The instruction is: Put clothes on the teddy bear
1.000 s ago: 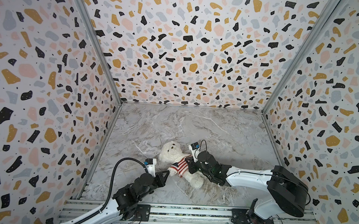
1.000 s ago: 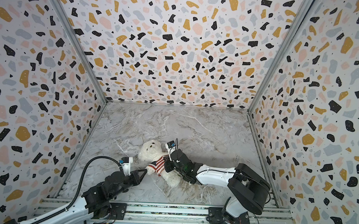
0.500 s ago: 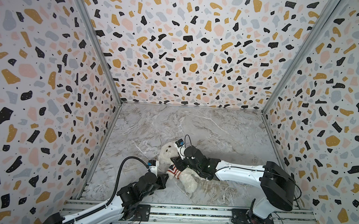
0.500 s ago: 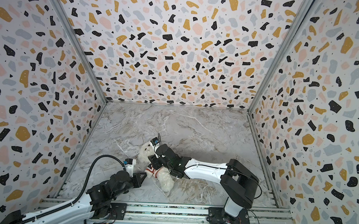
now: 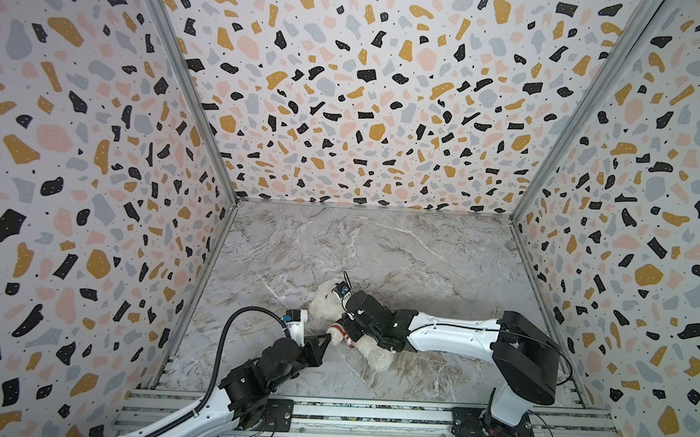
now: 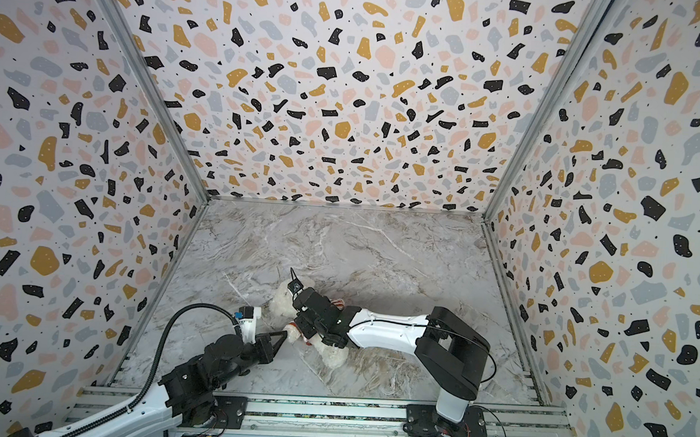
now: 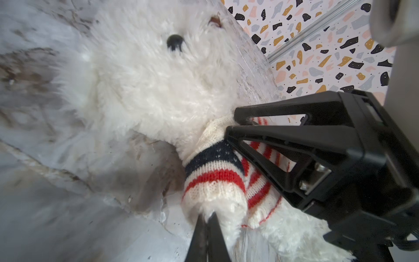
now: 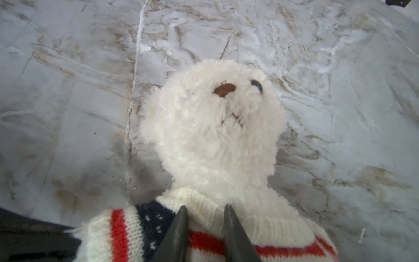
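Note:
The teddy bear [image 5: 323, 302] [image 6: 280, 303] lies on its back on the marble floor, head toward the back wall. It wears a red-and-white striped sweater [image 7: 213, 174] [image 8: 283, 229] with a navy star patch. My left gripper [image 7: 206, 218] [image 5: 326, 335] [image 6: 285, 333] is shut on the fluffy paw that pokes out of one sleeve. My right gripper [image 8: 205, 207] [image 5: 344, 326] [image 6: 302, 325] reaches over the bear's chest, its jaws closing on a fold of the sweater's cream collar just below the chin. The right wrist hides most of the torso in both top views.
Terrazzo-patterned walls [image 5: 93, 170] close in the marble floor [image 5: 380, 246] on the left, back and right. An aluminium rail [image 5: 369, 416] carrying both arm bases runs along the front edge. The left arm's black cable [image 5: 224, 336] loops above the floor.
My right gripper swung left from beside the bear to over its chest, opened, and began closing on the sweater's collar. The left gripper kept its hold on the paw.

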You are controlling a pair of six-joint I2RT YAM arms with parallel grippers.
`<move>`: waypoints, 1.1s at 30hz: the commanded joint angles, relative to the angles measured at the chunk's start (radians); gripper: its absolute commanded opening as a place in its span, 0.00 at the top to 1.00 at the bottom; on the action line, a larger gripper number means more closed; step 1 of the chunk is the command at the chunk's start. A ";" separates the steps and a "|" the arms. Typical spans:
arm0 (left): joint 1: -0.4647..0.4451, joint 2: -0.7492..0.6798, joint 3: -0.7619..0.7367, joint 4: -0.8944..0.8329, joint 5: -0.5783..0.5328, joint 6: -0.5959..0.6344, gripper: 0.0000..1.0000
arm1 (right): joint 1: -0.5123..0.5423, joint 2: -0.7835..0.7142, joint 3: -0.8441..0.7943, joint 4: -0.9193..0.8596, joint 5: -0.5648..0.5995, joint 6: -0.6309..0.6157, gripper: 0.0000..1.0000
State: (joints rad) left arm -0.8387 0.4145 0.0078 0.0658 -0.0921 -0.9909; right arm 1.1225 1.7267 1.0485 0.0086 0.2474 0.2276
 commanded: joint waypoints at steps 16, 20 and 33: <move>0.001 0.001 -0.153 0.012 -0.025 -0.005 1.00 | -0.128 -0.170 -0.132 0.013 0.107 0.055 1.00; 0.002 0.006 -0.151 0.013 -0.026 -0.005 1.00 | -0.145 -0.186 -0.171 0.037 0.094 0.082 1.00; 0.001 0.019 -0.111 0.008 -0.027 0.018 1.00 | -0.116 -0.183 -0.215 0.120 0.085 0.105 1.00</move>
State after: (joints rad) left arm -0.8387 0.4286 0.0078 0.0677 -0.1101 -0.9981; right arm 0.9672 1.5318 0.8108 0.1146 0.3092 0.3218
